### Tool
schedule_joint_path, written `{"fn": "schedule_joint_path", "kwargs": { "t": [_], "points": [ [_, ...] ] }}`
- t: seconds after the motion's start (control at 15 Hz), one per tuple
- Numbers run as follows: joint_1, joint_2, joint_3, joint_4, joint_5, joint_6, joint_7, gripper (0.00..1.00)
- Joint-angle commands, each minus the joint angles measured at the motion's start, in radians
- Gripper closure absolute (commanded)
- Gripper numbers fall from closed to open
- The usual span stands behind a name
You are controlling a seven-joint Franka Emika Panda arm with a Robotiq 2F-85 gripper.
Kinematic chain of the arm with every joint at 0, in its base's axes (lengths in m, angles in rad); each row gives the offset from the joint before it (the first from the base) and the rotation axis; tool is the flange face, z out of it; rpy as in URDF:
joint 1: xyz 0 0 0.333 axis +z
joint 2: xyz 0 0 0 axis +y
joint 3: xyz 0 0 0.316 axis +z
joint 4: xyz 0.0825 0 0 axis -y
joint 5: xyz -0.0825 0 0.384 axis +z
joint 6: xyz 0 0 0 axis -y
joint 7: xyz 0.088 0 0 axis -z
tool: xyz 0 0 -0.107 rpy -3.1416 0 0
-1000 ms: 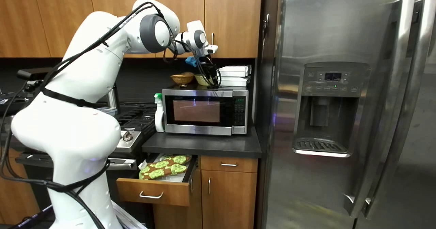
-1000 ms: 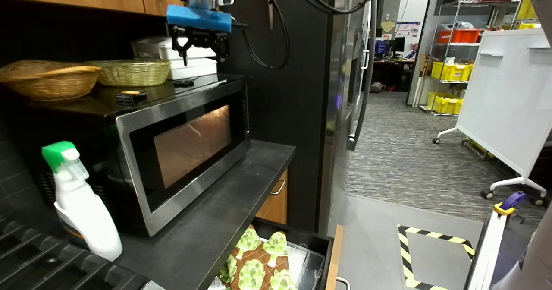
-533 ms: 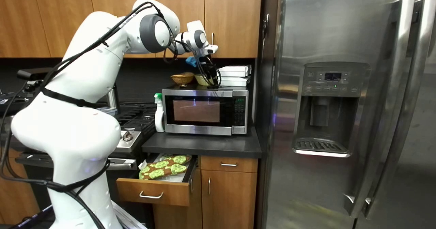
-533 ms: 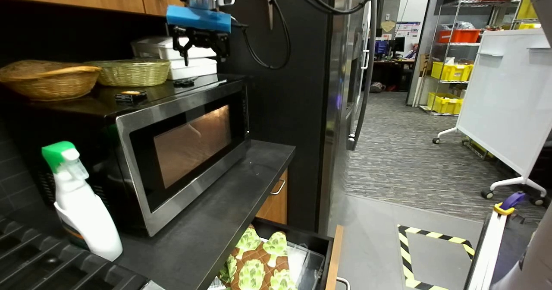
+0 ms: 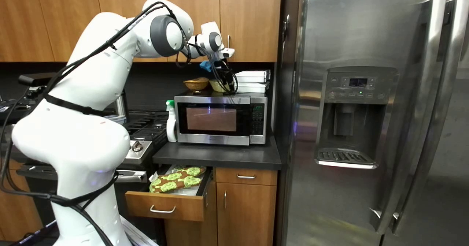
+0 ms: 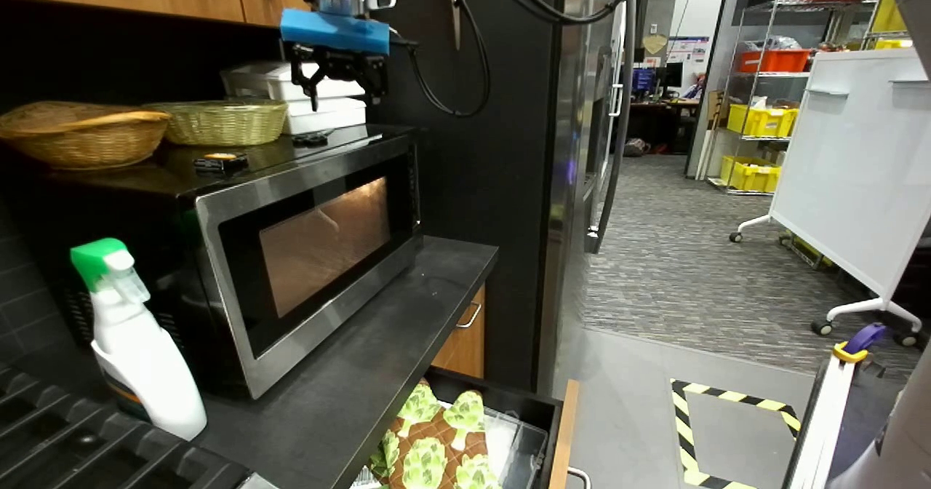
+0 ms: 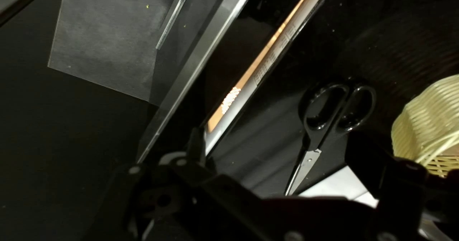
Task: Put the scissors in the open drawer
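Microwave [image 5: 220, 140] sits beneath the pincer [image 6: 345, 102], open drawer [image 5: 185, 205] farther down, in both exterior views; jaws spread, unladen. Dim wrist view: scissors [image 7: 317, 137] atop microwave, under jaws; clearance hard to judge. Advise slow descent, closing across their middle.

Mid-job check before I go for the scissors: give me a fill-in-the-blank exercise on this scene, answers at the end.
1. The scissors lie on top of the ____.
2. Of open and shut, the gripper is ____.
3. The quilted item in the open drawer shows green artichokes on a ____ background.
4. The spray bottle has a white body and a ____ top.

Missing words: microwave; open; brown; green.
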Motion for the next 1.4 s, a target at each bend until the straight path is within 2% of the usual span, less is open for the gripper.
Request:
{"fn": "schedule_joint_path", "kwargs": {
  "t": [0.0, 0.53, 1.0, 1.33],
  "points": [
    [0.000, 0.000, 0.000, 0.000, 0.000, 0.000, 0.000, 0.00],
    [0.009, 0.036, -0.001, 0.039, -0.003, -0.013, 0.012, 0.00],
    [0.060, 0.124, -0.063, 0.183, -0.010, -0.033, 0.024, 0.00],
    [0.053, 0.150, -0.079, 0.254, -0.037, -0.094, 0.052, 0.00]
  ]
}}
